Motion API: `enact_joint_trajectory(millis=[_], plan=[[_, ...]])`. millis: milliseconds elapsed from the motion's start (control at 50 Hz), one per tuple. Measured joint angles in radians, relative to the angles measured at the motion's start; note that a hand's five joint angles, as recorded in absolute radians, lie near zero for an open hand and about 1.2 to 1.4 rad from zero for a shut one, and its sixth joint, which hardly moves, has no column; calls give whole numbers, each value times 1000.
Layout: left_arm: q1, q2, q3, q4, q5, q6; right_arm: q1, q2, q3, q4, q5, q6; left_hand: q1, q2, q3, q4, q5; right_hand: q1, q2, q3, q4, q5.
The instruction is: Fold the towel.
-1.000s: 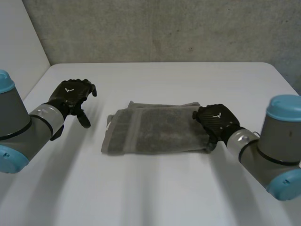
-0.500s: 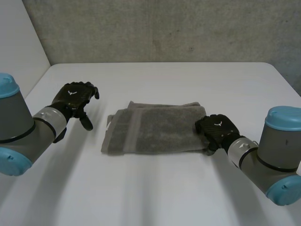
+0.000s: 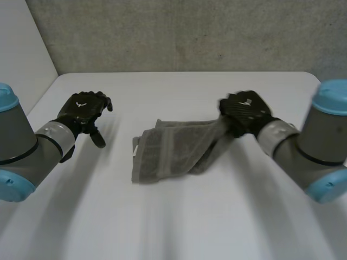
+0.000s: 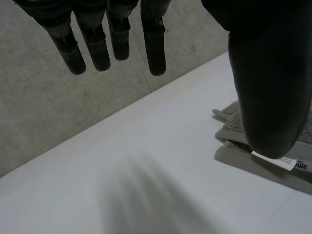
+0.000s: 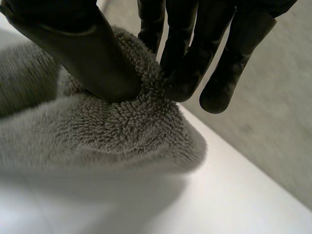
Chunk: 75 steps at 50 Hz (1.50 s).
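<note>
On the white table (image 3: 179, 227) we saw the grey towel (image 3: 168, 154) lying mid-table, its right end raised and pinched between thumb and fingers of our right hand (image 3: 244, 111). Our left hand (image 3: 81, 108) hovered well apart from it, fingers straight and slightly spread.

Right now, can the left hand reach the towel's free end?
Probably yes: the left hand is open beside that end of the towel, bare table between them; the right hand pinches the other end.

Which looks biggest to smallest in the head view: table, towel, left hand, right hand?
1. table
2. towel, one end lifted
3. left hand and right hand: these look about the same size, so I won't rank them.
</note>
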Motion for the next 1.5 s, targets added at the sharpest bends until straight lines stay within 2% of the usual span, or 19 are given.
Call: enact_joint_trajectory(millis=[160,260,280,320,340,380,440,500,640,780,880,960,1100,1240,1380,1500], plan=[[-4,4,11,1,-2,-8,253,134,-233,60,0,4,0,0,0,0,0,0,10,4,3,0],[-5,4,16,1,-2,-22,382,278,-358,76,8,2,0,0,0,0,0,-12,1,-22,-32,-8],[-5,4,17,1,-2,-24,391,293,-369,79,10,1,0,0,0,0,0,-81,-48,-83,-97,-67],[-6,4,17,1,-2,-27,421,346,-409,92,23,-2,0,0,0,0,-1,-458,-419,-456,-467,-452],[-6,4,18,1,-2,-27,426,357,-417,96,28,-3,0,0,0,0,-1,-558,-538,-554,-564,-557],[-9,4,19,1,-1,-29,438,389,-442,111,50,-4,-2,0,0,0,-1,-891,-871,-921,-914,-929],[-16,2,24,1,-1,-29,438,391,-446,126,80,-1,-2,0,-12,0,-1,-1025,-987,-1075,-1079,-1076],[-28,-3,36,2,-2,-31,426,356,-423,134,104,6,-2,0,-15,0,-1,-1051,-994,-1087,-1092,-1076],[-84,-29,95,4,-5,-74,336,177,-284,133,123,55,-2,0,-15,0,-1,-1054,-995,-1087,-1093,-1076],[-165,-90,172,1,-7,-214,222,81,-194,128,110,160,-2,0,-15,0,-1,-1054,-995,-1087,-1093,-1076],[-211,-146,185,-8,-8,-290,188,138,-223,130,100,215,-2,0,-15,0,-1,-1054,-995,-1087,-1093,-1076],[-231,-180,147,-16,-9,-311,180,248,-293,140,90,263,-2,0,-15,0,-1,-1054,-995,-1087,-1093,-1076],[-219,-204,74,-18,-23,-307,184,414,-403,190,86,297,-2,0,-15,0,-1,-1054,-995,-1087,-1093,-1076],[-202,-219,67,-19,-62,-300,193,459,-444,242,92,296,-2,0,-15,0,-1,-1069,-995,-1093,-1093,-1076],[-203,-165,91,-21,-85,-277,194,347,-391,251,97,294,-2,0,-15,0,-1,-1069,-995,-1093,-1093,-1076],[-206,-45,110,-20,-89,-259,185,145,-297,237,141,292,-2,0,-15,0,-1,-1069,-995,-1093,-1093,-1076]])
